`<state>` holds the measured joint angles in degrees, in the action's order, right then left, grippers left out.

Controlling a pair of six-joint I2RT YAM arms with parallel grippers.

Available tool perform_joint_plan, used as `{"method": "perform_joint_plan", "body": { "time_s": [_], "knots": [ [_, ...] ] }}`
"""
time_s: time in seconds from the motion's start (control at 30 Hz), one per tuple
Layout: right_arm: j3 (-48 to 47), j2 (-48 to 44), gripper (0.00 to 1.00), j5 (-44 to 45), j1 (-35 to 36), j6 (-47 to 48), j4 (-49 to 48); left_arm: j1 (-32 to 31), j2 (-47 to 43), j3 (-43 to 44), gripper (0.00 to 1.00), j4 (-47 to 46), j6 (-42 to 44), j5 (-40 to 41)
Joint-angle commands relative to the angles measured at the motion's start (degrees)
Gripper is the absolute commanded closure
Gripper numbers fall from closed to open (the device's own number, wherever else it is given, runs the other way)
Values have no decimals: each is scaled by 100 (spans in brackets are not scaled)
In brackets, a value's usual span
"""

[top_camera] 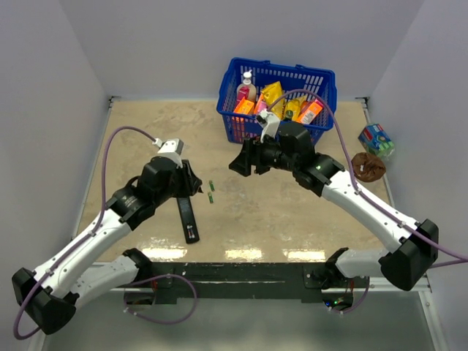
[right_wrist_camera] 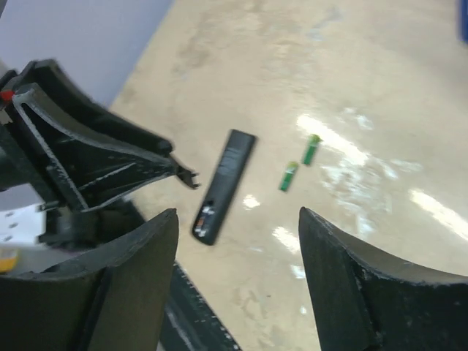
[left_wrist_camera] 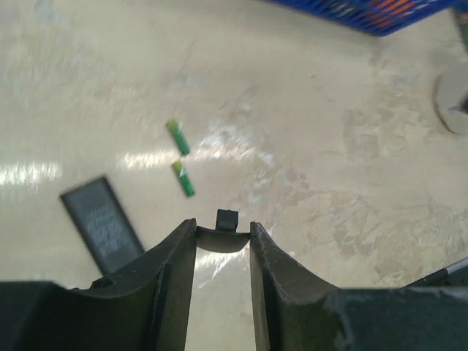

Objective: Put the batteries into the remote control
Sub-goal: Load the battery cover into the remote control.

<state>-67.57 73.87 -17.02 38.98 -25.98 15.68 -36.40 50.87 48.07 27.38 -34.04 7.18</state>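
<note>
Top external view: the left hand (top_camera: pixel 193 183) pinches a small black curved piece (left_wrist_camera: pixel 227 221) between narrowly parted jaws. The remote control (top_camera: pixel 188 218) lies on the table (top_camera: pixel 278 212), with the batteries (top_camera: pixel 211 191) loose just right of it. The right hand (top_camera: pixel 238 164) gapes wide, empty.

And the tally: two green batteries (top_camera: pixel 210 185) mid-table, one black remote (top_camera: pixel 188 218), one small dark cover (left_wrist_camera: pixel 227 220), one blue basket (top_camera: pixel 228 111) far back, one brown lump (top_camera: pixel 368 167) and one colourful pack (top_camera: pixel 376 139) far right, two arms (top_camera: pixel 80 248).
</note>
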Motion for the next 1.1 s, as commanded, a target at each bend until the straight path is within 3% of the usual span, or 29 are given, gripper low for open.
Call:
{"method": "perform_joint_plan", "body": {
  "time_s": [0.0,0.07,0.37,0.8,1.07],
  "knots": [
    [147,-206,25,1401,-5,313,462,10,510,343,100,1911,-1692,671],
    [244,-293,19,1691,-5,347,462,2,722,273,100,2148,-2149,627],
    [771,-505,18,1869,4,726,340,-112,661,-429,100,2264,-3240,873],
    [1273,-610,15,1728,4,761,102,-1614,1346,-334,100,2877,-4856,1618],
    [1334,-724,15,1746,145,822,75,-1862,1715,-114,100,3178,-5139,2006]
  ]
}}
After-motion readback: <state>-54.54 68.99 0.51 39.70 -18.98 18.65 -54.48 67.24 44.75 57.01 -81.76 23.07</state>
